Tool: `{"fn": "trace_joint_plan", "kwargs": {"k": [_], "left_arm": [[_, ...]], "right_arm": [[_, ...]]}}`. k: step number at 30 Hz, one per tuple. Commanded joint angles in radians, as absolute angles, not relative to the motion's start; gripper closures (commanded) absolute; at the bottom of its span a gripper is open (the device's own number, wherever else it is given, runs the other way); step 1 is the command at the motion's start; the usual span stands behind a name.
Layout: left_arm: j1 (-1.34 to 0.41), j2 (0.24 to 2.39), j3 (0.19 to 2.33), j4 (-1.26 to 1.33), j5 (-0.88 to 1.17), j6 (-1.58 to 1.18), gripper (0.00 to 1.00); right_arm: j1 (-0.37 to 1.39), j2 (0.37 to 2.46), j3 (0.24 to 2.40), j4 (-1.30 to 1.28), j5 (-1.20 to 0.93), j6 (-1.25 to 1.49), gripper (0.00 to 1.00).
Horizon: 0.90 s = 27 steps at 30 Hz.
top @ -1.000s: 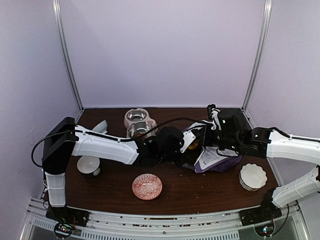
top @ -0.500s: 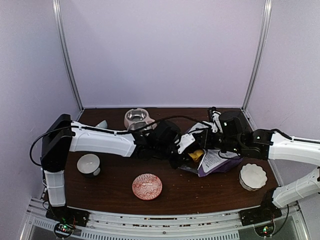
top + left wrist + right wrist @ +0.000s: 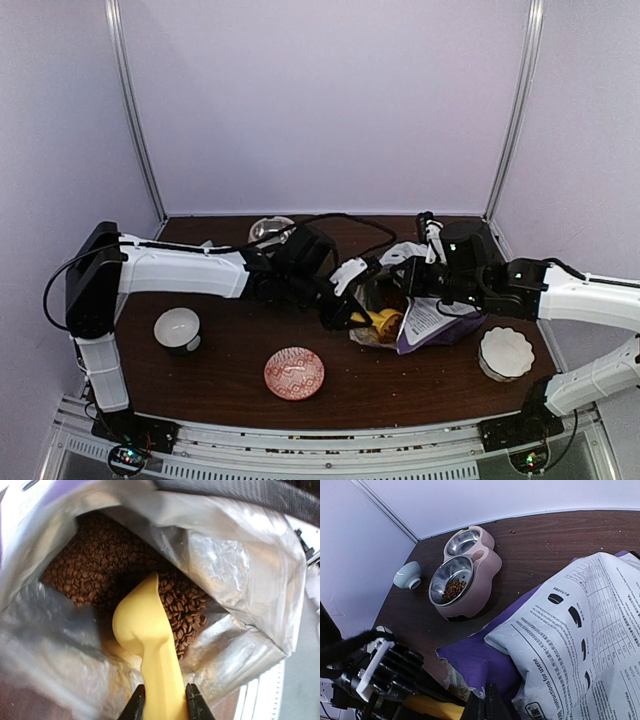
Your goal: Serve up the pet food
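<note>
Yellow plastic scoop (image 3: pixel 145 630): I am pinching its handle with my left gripper (image 3: pixel 165 706), one finger (image 3: pixel 135 706) pressing each side. The scoop is reaching into the open mouth of the food bag (image 3: pixel 240 570), and its pointed tip is lying on the pellets.

Kibble (image 3: pixel 90 565): small brown dry pieces are filling the deep end of the bag, against the silver foil lining. A few are crowding along the right edge of the scoop's bowl. I cannot tell whether any are sitting inside the scoop.

Right gripper (image 3: pixel 487 707): its fingers are pressing together on the purple lip of the bag, as far as my right wrist view is showing. The bag's white printed back is facing up beside them.

From above, the bag is lying on the right half of the dark wooden table (image 3: pixel 230 370), mouth pointing left, with both grippers meeting at that mouth.

Double pet feeder (image 3: pixel 470 580): this pink stand is sitting at the back of the table, well apart from the bag. Its nearer steel bowl is holding a small heap of kibble.

Other items:
- A ribbed grey-blue bowl (image 3: pixel 407 575) is lying on its side just left of the feeder.
- A red patterned saucer (image 3: pixel 294 373) is sitting front centre.
- A white scalloped dish (image 3: pixel 505 352) is sitting front right.
- A white cup (image 3: pixel 178 328) is sitting front left.
</note>
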<state>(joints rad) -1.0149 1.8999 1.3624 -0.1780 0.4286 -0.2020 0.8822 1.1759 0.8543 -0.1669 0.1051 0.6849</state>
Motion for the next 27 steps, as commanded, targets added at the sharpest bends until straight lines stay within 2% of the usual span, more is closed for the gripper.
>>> {"fn": "trace_joint_plan", "kwargs": {"k": [1,5,18,27], "left_arm": [[-0.989,1.851,1.339,-0.289,0.574,-0.37,1.0],[-0.962,1.816,1.32,-0.237,0.591,-0.499,1.0],[-0.88,1.674,1.105,0.166,0.652,-0.915,1.0],[-0.839,1.608,0.991,0.341,0.638,-1.043,1.0]], "right_arm": [[0.882,1.129,0.874,-0.098,0.139,0.697,1.0],[0.881,1.127,0.877,-0.105,0.144,0.699,1.0],[0.881,1.122,0.877,-0.121,0.153,0.699,1.0],[0.881,1.108,0.879,-0.127,0.159,0.701,1.0]]}}
